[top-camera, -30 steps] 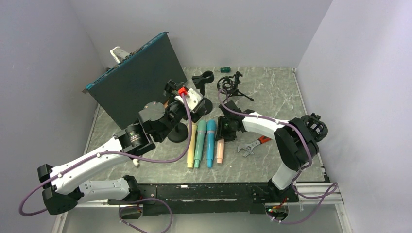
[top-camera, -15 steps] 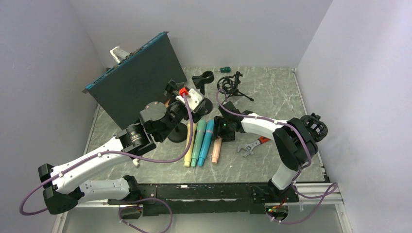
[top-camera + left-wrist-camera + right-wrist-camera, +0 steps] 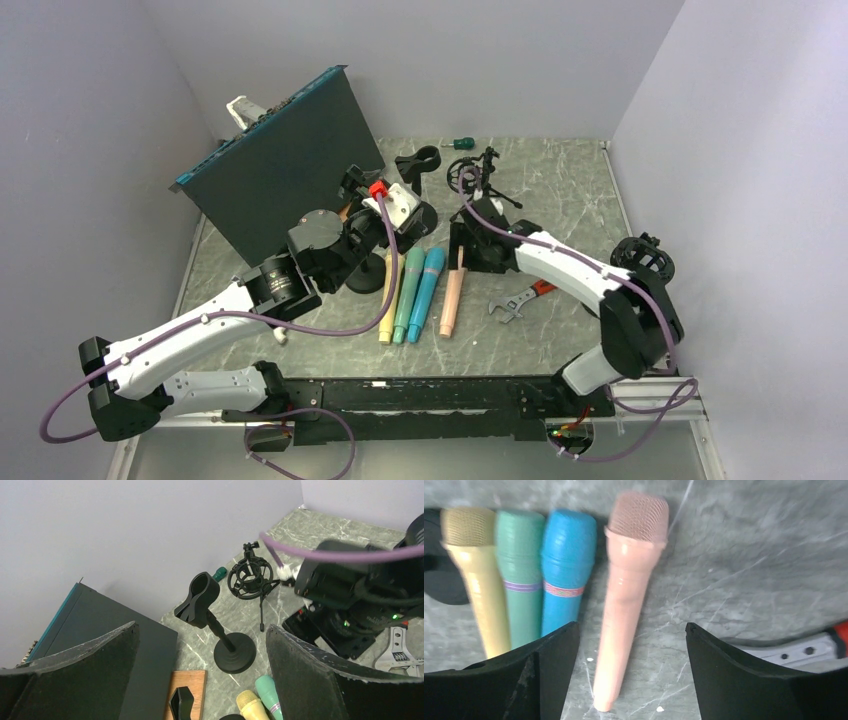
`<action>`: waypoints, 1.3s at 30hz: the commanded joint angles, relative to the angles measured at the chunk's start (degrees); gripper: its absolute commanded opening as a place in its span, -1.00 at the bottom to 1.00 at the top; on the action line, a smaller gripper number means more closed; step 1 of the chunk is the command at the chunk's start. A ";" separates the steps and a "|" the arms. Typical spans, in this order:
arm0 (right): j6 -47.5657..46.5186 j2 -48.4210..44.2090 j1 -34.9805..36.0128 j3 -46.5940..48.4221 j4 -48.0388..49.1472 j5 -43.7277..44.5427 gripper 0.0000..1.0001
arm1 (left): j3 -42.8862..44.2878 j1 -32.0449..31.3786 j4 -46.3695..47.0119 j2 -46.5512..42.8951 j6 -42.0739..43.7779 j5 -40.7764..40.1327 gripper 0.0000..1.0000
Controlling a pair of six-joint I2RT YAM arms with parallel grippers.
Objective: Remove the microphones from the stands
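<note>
Right wrist view: the pink microphone (image 3: 624,605) lies flat mid-surface between my right fingers (image 3: 744,675), which are spread wide and not touching it, beside the blue microphone (image 3: 566,575). My left fingers (image 3: 310,680) gape wide above the black clip stand (image 3: 234,654), toward the far edge.

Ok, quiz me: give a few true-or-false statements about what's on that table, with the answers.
The pink microphone lies flat on the table. True.
The right gripper is clamped on it. False: its fingers are open, not gripping it.
The blue microphone lies between the green microphone and the pink one. True.
The black stand holds a microphone. False: it is empty.
The left gripper is shut. False: it is open.
</note>
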 commanded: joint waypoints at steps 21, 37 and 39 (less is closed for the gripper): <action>-0.37 -29.18 -1.19 28.98 -44.09 43.84 0.72 | 1.22 -0.97 1.33 0.32 -0.60 0.71 0.98; 6.79 -32.97 -3.28 30.36 -55.41 51.03 0.66 | 1.26 -1.88 -0.05 0.34 -0.46 0.28 0.98; 6.84 -33.00 -4.96 28.45 -55.21 51.90 0.65 | 1.26 -1.96 0.00 0.31 -0.37 0.11 0.98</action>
